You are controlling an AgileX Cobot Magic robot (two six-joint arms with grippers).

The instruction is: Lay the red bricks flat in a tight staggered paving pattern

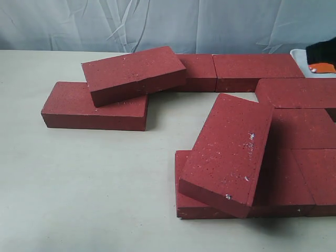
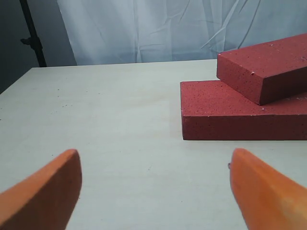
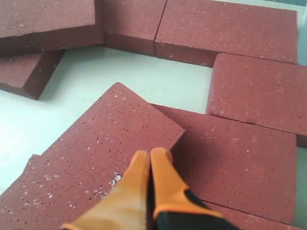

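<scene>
L side: left gripper [image 2: 154, 158] has its orange fingers [image 2: 45, 191] wide apart w/ nothing between them, low over the bare pale table [image 1: 79, 184]. A stacked pair of red bricks [image 1: 105, 92] lies ahead of it, well apart & untouched. Bottom brick [image 1: 89, 107] sits flat, top brick [image 1: 134, 73] lies askew across it, its right end up by the back row [image 1: 252, 71], which runs flat & end to end near the wrinkled pale curtain [image 1: 157, 21]. Centre-right: tilted brick [image 1: 228, 152] leans over the paved group [image 1: 310, 168], low end at their front edge. R side: right gripper [image 3: 151, 155] has its fingers pressed together, holding nothing, tips high up, well clear of the bricks, touching nothing. All bricks: dark red rect. slabs, thick, gritty, pale specks, sharp edges
</scene>
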